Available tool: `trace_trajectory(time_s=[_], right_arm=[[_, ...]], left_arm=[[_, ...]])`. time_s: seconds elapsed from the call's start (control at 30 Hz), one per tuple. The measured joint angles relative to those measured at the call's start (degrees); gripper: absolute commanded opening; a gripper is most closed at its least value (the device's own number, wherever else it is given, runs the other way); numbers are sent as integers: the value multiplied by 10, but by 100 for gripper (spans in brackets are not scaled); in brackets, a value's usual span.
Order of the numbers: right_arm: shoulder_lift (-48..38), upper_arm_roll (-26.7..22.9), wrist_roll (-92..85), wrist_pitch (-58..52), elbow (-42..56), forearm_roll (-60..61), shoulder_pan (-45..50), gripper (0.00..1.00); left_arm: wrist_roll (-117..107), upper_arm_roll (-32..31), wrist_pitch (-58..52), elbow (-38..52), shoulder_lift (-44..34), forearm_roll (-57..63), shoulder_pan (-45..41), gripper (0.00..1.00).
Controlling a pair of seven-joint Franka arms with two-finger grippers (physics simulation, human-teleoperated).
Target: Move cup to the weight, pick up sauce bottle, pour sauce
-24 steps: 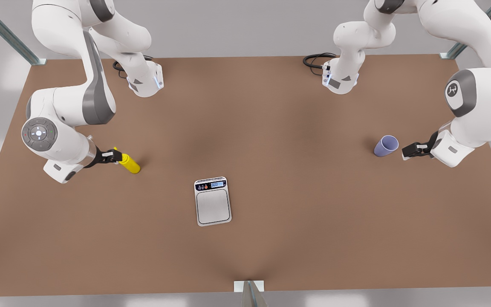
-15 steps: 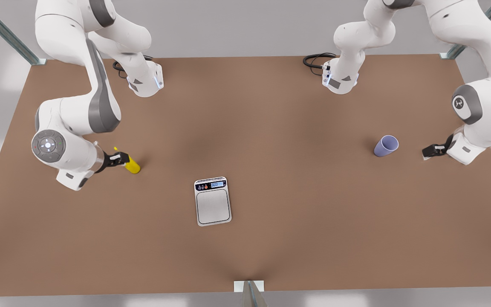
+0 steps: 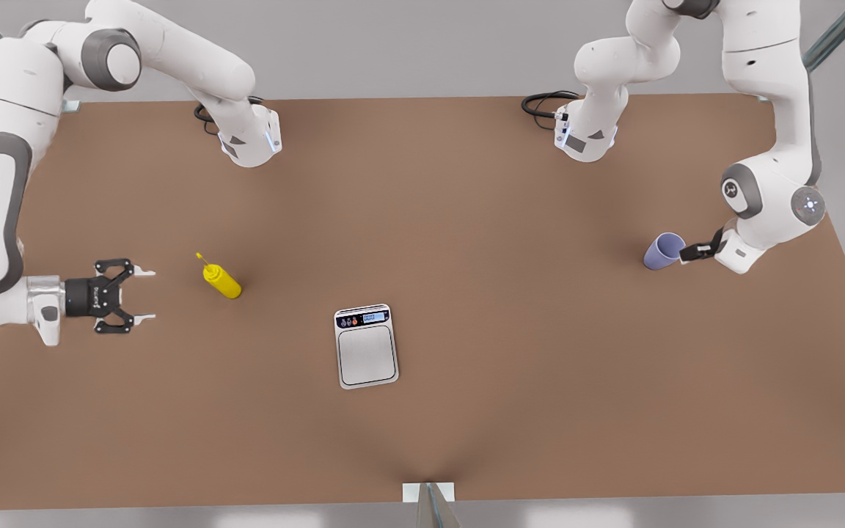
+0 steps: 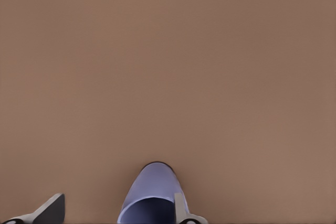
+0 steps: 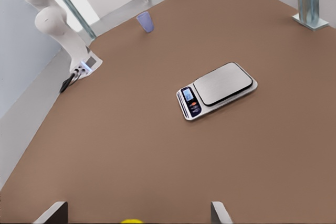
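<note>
two grippers spread: left gripper [image 3: 684, 253] at cup [image 3: 663, 251], right gripper [image 3: 145, 295] near sauce bottle [image 3: 221, 279]. you close on cup, carry to weight [image 3: 366, 346].

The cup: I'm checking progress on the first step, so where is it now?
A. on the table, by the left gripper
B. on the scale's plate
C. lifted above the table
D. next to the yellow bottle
A: the cup stands on the table at the left gripper, far from the scale, whose plate is bare.
</note>
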Motion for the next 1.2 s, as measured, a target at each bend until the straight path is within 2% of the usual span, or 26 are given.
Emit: trace_trajectory(time_s=[0.07, 0.13, 0.2, 0.47, 0.6, 0.97, 1.0, 1.07, 1.13, 1.2], right_arm=[[-1, 1, -46, 8, -55, 20, -31, 100], [-7, 1, -113, 45, -130, 40, -67, 100], [-6, 1, -161, 105, -163, 59, -80, 100], [51, 0, -368, 95, -180, 63, -93, 100], [104, 0, -389, 78, -175, 63, -104, 100], [132, 1, -397, 93, -180, 74, -87, 100], [132, 1, -397, 94, -186, 76, -83, 100], [131, 1, -401, 96, -196, 77, -79, 100], [129, 2, -405, 96, -203, 77, -75, 100], [129, 3, -405, 99, -212, 87, -67, 100]], left_arm=[[0, 0, 12, -10, 0, -4, 7, 100], [0, 7, 12, -15, 1, -6, 3, 100], [0, 7, 12, -27, 0, -7, 7, 100], [0, 24, 13, -69, -25, -8, 1, 100], [0, 25, 13, -70, -15, -8, 7, 100], [-1, 24, 63, -67, 57, -11, 4, 100], [-1, 24, 63, -67, 58, -11, 3, 98], [-1, 24, 63, -67, 60, -11, 3, 84], [-1, 24, 63, -67, 60, -12, 3, 64], [-1, 24, 63, -67, 60, -12, 3, 49]])
